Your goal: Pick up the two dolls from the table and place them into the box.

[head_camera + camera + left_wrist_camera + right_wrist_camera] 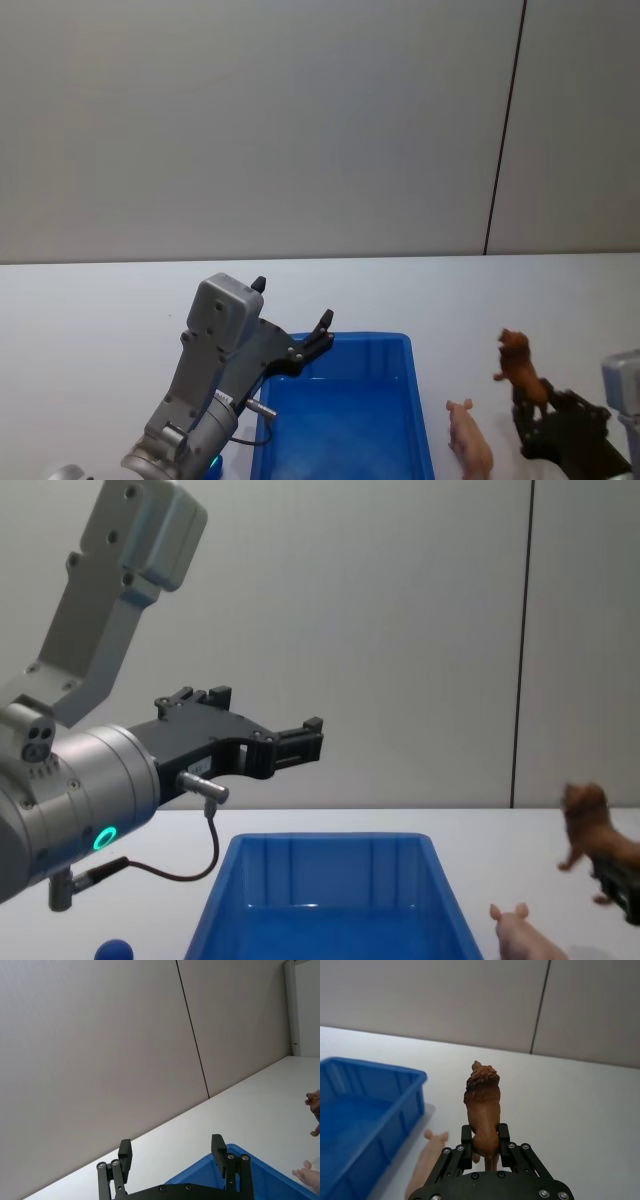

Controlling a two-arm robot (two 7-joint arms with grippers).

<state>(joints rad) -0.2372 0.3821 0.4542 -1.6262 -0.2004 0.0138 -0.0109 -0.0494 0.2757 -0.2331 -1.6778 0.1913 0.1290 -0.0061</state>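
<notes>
My right gripper (535, 408) (485, 1134) (617, 878) is shut on the hind part of the brown doll (517, 364) (482, 1102) (588, 822). It holds the doll head-up over the white table (100, 320), to the right of the blue box (372, 342) (375, 1067) (330, 842) (205, 1172). The pink pig doll (470, 442) (426, 1160) (522, 935) (309, 1176) lies on the table between the box and that gripper. Above the box's left side, my left gripper (292, 302) (171, 1145) (265, 718) hovers open with nothing in it. Nothing lies in the part of the box that shows.
A small blue ball (115, 950) rests on the table left of the box, below my left arm. A plain grey wall with a dark vertical seam (505, 130) stands behind the table. Bare tabletop stretches behind the box and to the far right.
</notes>
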